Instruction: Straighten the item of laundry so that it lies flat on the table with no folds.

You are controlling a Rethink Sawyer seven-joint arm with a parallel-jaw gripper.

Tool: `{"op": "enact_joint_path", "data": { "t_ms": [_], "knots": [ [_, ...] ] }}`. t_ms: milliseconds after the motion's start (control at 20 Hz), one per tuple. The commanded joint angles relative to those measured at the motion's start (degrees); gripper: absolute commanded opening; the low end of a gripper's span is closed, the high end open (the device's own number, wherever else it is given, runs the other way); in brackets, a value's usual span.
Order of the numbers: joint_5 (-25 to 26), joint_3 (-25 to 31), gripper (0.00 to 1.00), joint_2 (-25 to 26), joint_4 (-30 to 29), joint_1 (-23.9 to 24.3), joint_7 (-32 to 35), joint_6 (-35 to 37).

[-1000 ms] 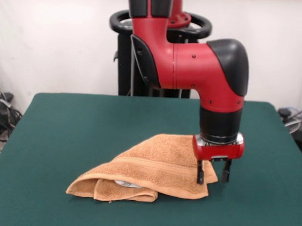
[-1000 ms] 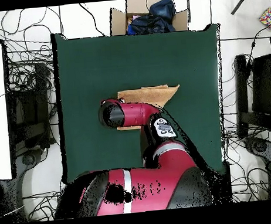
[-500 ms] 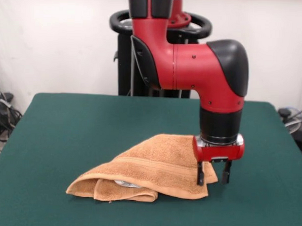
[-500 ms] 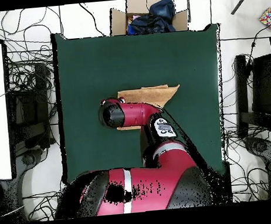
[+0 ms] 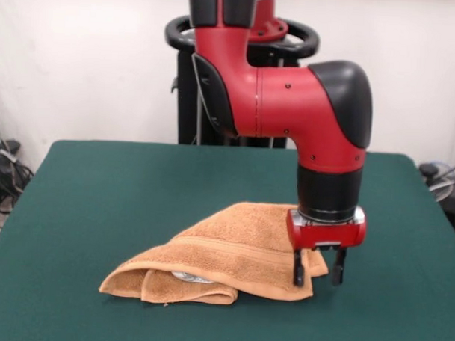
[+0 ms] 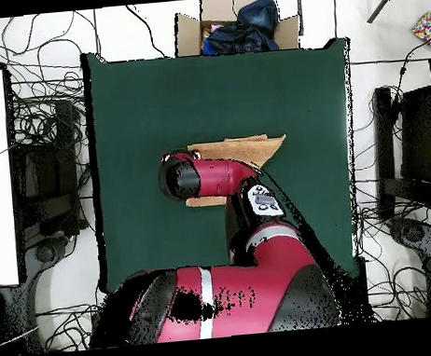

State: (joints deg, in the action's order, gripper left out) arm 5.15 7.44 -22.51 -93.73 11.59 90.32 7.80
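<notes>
The orange-tan towel (image 5: 232, 253) lies crumpled and folded over itself on the green table (image 5: 122, 182), with a woven band across it and a rolled fold at its front left. My gripper (image 5: 317, 272) is open and points straight down at the towel's right corner. One finger (image 5: 298, 269) is over the cloth and the other just off its edge, the tips close above the table. In the overhead view the arm's wrist covers the gripper, and only part of the towel (image 6: 245, 149) shows on the table (image 6: 212, 92).
The robot's pedestal (image 5: 238, 88) stands behind the table's far edge. In the overhead view a cardboard box with clothes (image 6: 234, 29) sits beyond the table's top edge, and cables lie on the floor on both sides.
My gripper has shifted slightly over the towel's right corner. The fingers stay open. The towel has not moved.
</notes>
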Motion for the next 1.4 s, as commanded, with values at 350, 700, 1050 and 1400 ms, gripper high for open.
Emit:
{"op": "enact_joint_path", "data": {
  "t_ms": [350, 700, 1050, 1400],
  "knots": [
    [1.0, 0.0, 1.00, 3.3, 7.0, 1.8, 5.5, 1.4],
    [2.6, 1.8, 1.00, 3.4, 4.1, 3.7, 4.9, 0.4],
    [2.6, 1.2, 1.00, -3.3, -3.5, 3.0, 7.1, 1.3],
    [2.1, 1.5, 1.00, -7.4, -7.8, 3.3, 7.2, 2.8]
  ]
}}
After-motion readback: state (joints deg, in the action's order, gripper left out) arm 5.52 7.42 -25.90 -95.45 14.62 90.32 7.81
